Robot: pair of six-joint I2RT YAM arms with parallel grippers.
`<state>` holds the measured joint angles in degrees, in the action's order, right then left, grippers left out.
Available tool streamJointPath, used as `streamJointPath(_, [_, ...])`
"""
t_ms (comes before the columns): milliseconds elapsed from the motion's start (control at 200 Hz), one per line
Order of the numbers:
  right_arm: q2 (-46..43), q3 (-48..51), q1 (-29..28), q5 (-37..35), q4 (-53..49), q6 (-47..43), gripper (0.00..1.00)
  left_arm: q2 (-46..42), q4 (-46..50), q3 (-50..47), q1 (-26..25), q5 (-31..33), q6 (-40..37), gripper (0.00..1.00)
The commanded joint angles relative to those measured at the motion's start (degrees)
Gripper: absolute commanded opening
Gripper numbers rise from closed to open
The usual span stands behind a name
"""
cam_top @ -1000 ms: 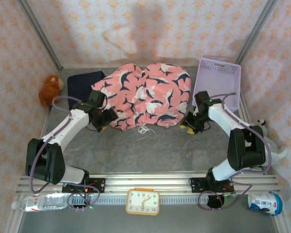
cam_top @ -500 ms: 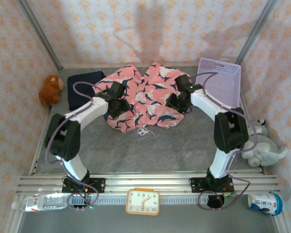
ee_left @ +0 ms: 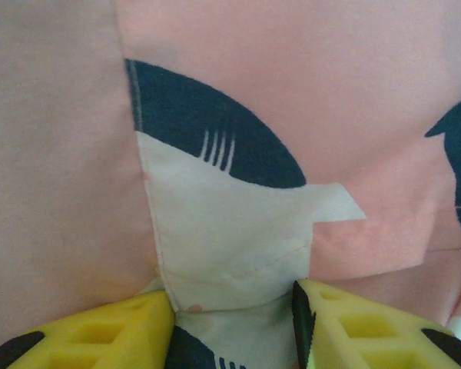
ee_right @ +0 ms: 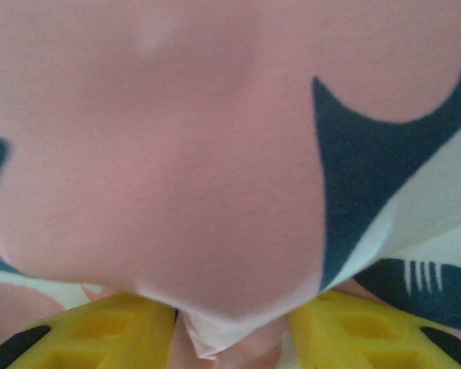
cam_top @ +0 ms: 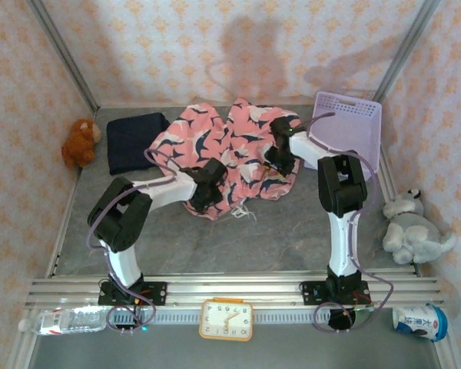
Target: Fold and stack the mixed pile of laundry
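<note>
Hold the right edge of the pink garment (cam_top: 242, 150), bunched at mid-table, in the part-open right pincer (cam_top: 280, 157), well clear of the navy garment (cam_top: 134, 141) at far left. Verify the left pincer (cam_top: 206, 192) at the near hem: cloth between its fingers, jaws part open. Draw both edges evenly, avoiding slack or twist.

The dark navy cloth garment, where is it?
In the top view the navy garment lies far left, between the brown plush toy and the pink printed garment.
</note>
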<state>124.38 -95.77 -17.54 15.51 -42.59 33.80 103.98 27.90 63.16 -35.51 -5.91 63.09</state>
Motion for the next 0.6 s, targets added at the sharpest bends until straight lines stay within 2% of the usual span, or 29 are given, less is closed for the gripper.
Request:
streamJointPath(0, [4.84,-7.45,1.15,-2.67,-6.24,-6.51,0.46,2.03,-3.02,-0.76,-6.73,-7.40,9.76,0.46])
streamJointPath(120, [7.43,-16.01,1.48,0.31,-10.80,-13.38,0.48,4.82,0.42,6.81,-12.75,-8.41,11.73,0.50])
streamJointPath(200, [6.59,-18.74,1.48,-1.67,-13.40,-16.05,0.51,4.73,8.24,13.42,-13.34,-5.35,9.63,0.60])
streamJointPath(285, [2.90,-17.25,1.57,-3.86,-13.79,-17.34,0.54,2.16,10.98,16.58,-12.81,-2.15,8.46,0.69])
streamJointPath(440, [-7.71,-7.57,1.40,-2.54,-11.56,-16.72,0.54,-1.70,17.37,19.50,-8.39,4.06,2.89,0.72])
streamJointPath(595, [-19.17,6.94,-2.10,3.79,-6.79,-13.90,0.53,-6.51,17.43,15.45,1.27,5.81,-3.89,0.72])
